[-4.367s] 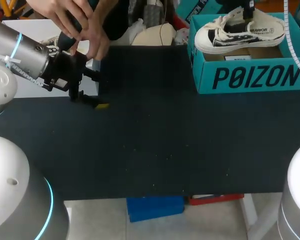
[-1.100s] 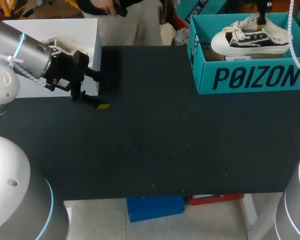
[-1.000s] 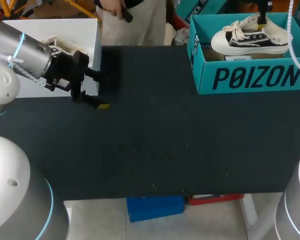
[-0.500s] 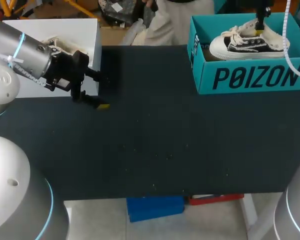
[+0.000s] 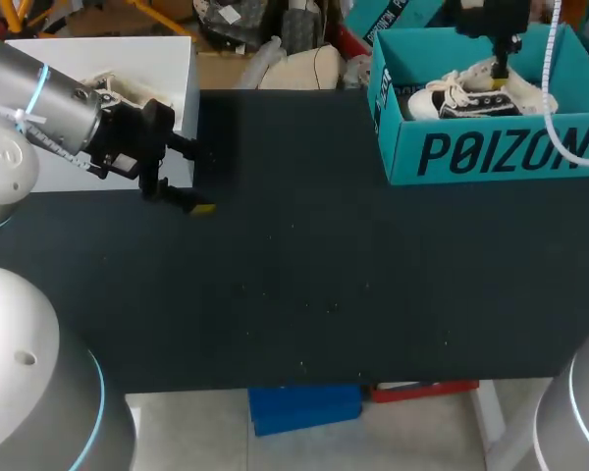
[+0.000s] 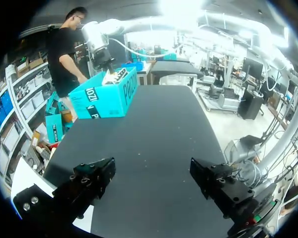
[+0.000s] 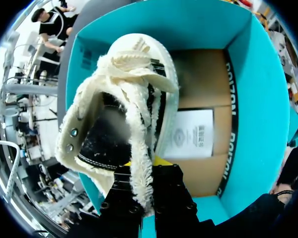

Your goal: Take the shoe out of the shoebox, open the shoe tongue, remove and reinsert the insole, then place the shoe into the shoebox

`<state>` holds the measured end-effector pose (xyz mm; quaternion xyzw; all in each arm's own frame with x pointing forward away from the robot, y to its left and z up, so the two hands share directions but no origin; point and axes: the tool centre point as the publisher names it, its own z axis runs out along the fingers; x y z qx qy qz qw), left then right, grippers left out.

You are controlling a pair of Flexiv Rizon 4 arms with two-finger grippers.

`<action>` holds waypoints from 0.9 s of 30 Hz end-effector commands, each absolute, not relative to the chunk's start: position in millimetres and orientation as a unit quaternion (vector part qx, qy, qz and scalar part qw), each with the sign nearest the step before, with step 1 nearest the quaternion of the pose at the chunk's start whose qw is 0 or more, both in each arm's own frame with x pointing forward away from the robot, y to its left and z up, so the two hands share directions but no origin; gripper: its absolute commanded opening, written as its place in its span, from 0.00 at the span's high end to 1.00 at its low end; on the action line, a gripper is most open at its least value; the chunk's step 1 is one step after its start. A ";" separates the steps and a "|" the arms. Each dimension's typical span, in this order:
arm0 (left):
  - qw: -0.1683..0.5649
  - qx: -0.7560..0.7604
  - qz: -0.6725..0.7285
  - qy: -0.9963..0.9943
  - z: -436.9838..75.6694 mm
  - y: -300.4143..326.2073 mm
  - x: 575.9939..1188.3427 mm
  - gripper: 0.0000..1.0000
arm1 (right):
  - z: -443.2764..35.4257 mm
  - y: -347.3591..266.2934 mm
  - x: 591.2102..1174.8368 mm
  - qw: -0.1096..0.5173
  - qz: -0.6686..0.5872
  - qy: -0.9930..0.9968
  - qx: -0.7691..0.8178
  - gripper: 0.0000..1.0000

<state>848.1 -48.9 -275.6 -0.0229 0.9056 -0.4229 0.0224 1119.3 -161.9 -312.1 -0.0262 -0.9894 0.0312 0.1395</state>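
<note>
A cream and black canvas shoe [image 5: 479, 96] lies low inside the teal shoebox [image 5: 491, 152] at the table's far right. My right gripper [image 5: 501, 71] comes down from above, shut on the shoe's frayed collar. In the right wrist view the shoe [image 7: 116, 114] hangs from the right gripper [image 7: 141, 166] over the box's cardboard floor [image 7: 203, 99]. Far from the box, at the left of the table, my left gripper [image 5: 204, 182] stands wide open and empty. The left wrist view shows that open left gripper [image 6: 151, 178] above the black tabletop, with the shoebox [image 6: 104, 94] far ahead.
A white box [image 5: 108, 64] stands at the table's far left corner, right behind my left gripper. A black mat [image 5: 304, 275] covers the table between the two arms. A printed paper [image 7: 191, 134] lies on the shoebox floor under the shoe.
My right gripper has lowered the shoe deeper into the shoebox and shifted it a little left. The left arm has not moved.
</note>
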 end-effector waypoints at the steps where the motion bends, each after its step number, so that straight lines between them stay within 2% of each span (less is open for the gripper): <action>1: 0.024 -0.024 -0.421 0.906 -276.1 -50.0 847.7 0.00 | -329.3 -159.3 1131.9 0.158 0.028 -0.987 -0.024 1.00; 18: 0.024 -0.024 -0.421 0.906 -276.1 -50.0 847.7 0.00 | -374.2 -146.0 1129.4 0.202 0.013 -0.979 -0.001 1.00; 27: 0.024 -0.024 -0.421 0.906 -276.1 -50.0 847.7 0.00 | -385.0 -146.0 1129.6 0.204 0.017 -0.979 -0.004 1.00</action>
